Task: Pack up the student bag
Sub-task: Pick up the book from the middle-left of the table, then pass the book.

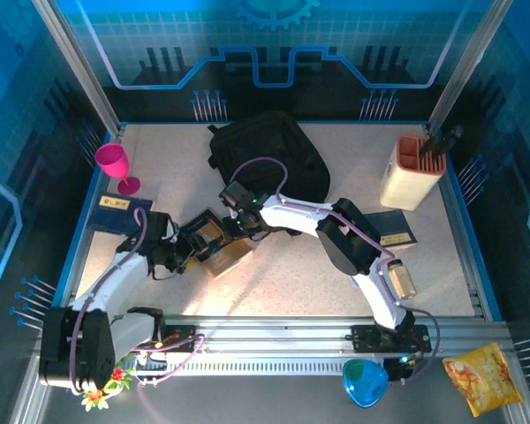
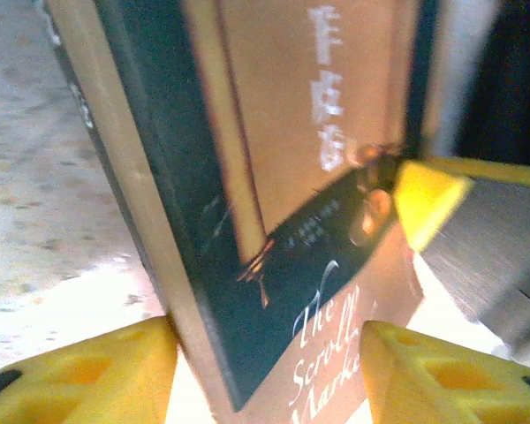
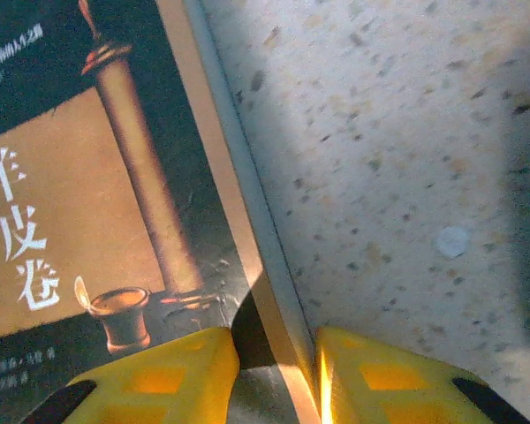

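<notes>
The student bag [image 1: 267, 152], a big black backpack, lies at the back middle of the table. In front of it a brown and dark-green book [image 1: 223, 251] is tilted up off the table. My left gripper [image 1: 197, 246] comes from the left, and its yellow fingers [image 2: 79, 371] close on the book [image 2: 274, 221] at its lower end. My right gripper [image 1: 232, 223] reaches in from the bag's side and pinches the book's [image 3: 88, 177] edge between its pads [image 3: 371, 380]. One right fingertip [image 2: 428, 199] shows at the book's far edge in the left wrist view.
A pink goblet [image 1: 117, 164] and a dark blue book [image 1: 121, 212] are at the left. A beige holder with an orange top [image 1: 412, 172], another blue book [image 1: 393, 233] and a small jar [image 1: 403, 279] are at the right. A chips bag [image 1: 482, 380] lies beyond the rail.
</notes>
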Motion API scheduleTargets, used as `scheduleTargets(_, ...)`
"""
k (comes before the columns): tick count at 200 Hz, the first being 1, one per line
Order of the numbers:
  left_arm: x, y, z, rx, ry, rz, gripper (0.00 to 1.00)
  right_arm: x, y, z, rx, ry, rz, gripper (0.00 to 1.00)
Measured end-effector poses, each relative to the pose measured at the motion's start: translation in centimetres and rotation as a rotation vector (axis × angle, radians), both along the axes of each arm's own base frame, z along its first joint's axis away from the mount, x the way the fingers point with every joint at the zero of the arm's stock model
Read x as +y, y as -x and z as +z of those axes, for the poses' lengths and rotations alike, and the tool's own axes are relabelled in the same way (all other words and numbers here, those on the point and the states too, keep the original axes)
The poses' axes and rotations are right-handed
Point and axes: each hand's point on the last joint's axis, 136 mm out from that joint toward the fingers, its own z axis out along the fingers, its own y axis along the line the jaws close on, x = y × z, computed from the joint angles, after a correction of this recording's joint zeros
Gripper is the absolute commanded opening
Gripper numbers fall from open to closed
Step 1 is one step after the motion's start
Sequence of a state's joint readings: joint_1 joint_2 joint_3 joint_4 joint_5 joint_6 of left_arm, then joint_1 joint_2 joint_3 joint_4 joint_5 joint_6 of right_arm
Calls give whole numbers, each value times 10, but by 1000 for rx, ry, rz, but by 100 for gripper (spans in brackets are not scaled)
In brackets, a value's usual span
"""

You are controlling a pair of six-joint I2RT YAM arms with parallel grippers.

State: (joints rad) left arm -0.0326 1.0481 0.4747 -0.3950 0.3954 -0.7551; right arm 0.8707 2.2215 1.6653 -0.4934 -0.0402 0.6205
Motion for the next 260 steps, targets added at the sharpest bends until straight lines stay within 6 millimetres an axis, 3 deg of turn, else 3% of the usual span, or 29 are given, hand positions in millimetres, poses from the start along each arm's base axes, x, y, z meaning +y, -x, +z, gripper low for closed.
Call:
scheduleTargets(46,-19,-20,42,-179,130,-45,50,-7,-8,2,31,-50,-44,30)
scheduleTargets(65,-22,-23,39,-178,155,-39,47,-7,-9,2,39,-61,-47,30)
scheduleTargets(103,-22,-23,15,-77,175,0,41,-6,-8,2,46,-68,-49,31)
scheduleTargets(136,-20,-26,8,-44,175,32,16,-9,-8,7,40,-73,-58,35)
scheduleTargets(159,-17,-30,11,-50,152,39,3,-22,2,16,56,-77,-74,48)
scheduleTargets(179,-12,-37,27,-92,128,58,0,-39,14,42,63,-126,-105,64)
scheduleTargets(194,-9,-44,48,-150,120,76,0,-51,15,74,55,-215,-148,68)
scheduleTargets(205,-8,-50,68,-201,128,95,0,-62,9,105,57,-323,-199,73)
scheduleTargets(227,-7,-63,102,-284,171,143,2,-83,-8,147,58,-506,-299,86)
scheduleTargets(260,-9,-93,136,-349,283,232,2,-99,-14,161,150,-684,-441,99)
